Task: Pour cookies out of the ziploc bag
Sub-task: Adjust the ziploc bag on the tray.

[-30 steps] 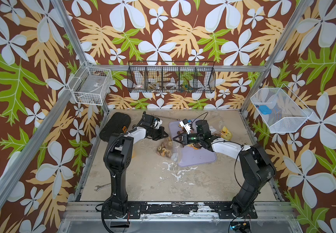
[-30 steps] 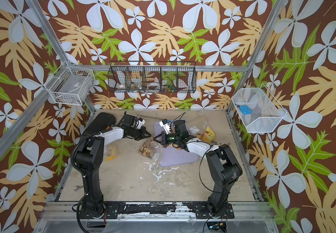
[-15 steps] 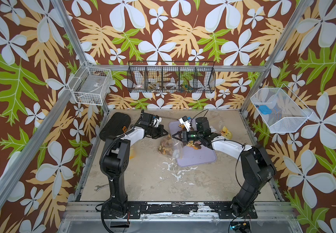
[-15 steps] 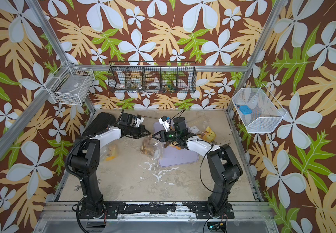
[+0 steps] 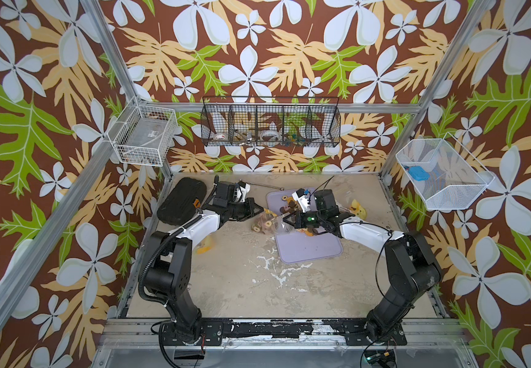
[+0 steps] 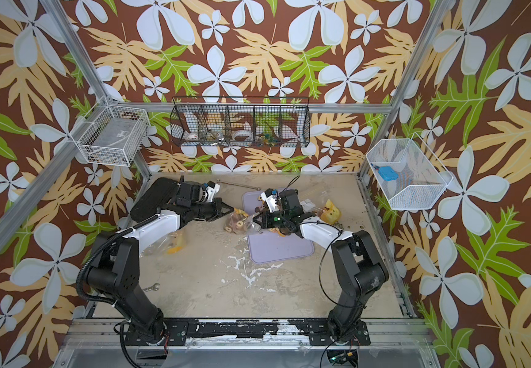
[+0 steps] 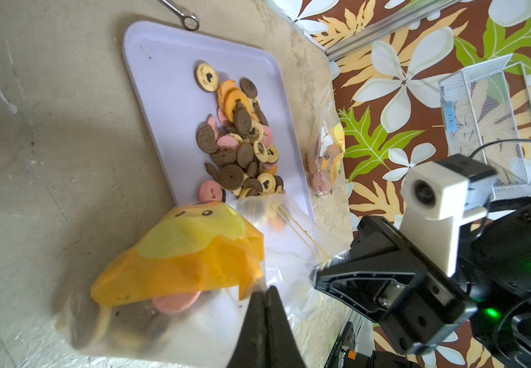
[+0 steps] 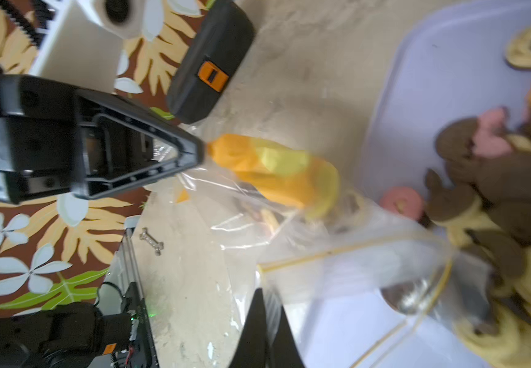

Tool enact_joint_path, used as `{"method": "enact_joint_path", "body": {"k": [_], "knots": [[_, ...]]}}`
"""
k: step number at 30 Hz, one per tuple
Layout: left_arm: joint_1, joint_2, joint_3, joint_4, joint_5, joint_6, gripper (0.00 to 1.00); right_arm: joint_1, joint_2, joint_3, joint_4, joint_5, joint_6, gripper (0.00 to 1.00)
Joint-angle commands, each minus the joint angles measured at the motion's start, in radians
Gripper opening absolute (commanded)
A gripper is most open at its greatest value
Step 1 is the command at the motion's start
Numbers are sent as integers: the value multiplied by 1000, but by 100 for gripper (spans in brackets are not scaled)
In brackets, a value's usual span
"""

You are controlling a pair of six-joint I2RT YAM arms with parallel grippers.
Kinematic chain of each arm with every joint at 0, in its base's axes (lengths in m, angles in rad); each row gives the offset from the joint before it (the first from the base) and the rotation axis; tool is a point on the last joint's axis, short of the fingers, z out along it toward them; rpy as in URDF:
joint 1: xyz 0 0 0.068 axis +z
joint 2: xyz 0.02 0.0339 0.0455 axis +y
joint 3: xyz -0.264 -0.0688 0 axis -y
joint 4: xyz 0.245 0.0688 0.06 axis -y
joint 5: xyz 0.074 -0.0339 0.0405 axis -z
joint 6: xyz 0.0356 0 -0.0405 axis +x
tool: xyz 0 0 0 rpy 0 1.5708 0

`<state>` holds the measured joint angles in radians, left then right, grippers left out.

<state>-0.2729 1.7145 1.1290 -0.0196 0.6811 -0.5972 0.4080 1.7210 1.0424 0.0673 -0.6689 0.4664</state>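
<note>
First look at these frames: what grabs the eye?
The bag, clear with a yellow-orange print, is stretched between the left hand and right hand, both shut on it, over the far middle of the table. At its mouth, a heap of brown, tan and pink cookies lies on the lilac tray. Loud floral walls surround it all.

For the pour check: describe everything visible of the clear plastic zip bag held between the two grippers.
The clear plastic zip bag, printed with a yellow-orange cartoon face, hangs between the arms. The left gripper is shut on its closed end, the right gripper on its yellow-striped mouth edge. The mouth gapes at the rim of the lavender rectangular tray, beside the pile of small round brown, tan and pink cookies. A few cookies lie inside.
</note>
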Motion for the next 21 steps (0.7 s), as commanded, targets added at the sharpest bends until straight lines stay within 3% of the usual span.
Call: {"method": "enact_joint_path", "body": {"k": [1, 4, 9, 15, 19, 21], "knots": [[2, -7, -21, 58, 6, -4, 0, -17, -16, -36, -16, 66, -2, 0], [2, -10, -38, 69, 11, -6, 0, -22, -20, -45, -28, 69, -7, 4], [-5, -21, -44, 77, 17, -12, 0, -23, -24, -46, -37, 74, 0, 35], [-23, -30, -53, 76, 21, -13, 0, -24, -35, -41, -82, 132, -15, 54], [-33, -52, -40, 72, 26, -22, 0, -24, -32, -31, -118, 162, -29, 57], [-39, -60, -19, 58, 27, -28, 0, -27, -17, -24, -134, 161, -34, 53]]}}
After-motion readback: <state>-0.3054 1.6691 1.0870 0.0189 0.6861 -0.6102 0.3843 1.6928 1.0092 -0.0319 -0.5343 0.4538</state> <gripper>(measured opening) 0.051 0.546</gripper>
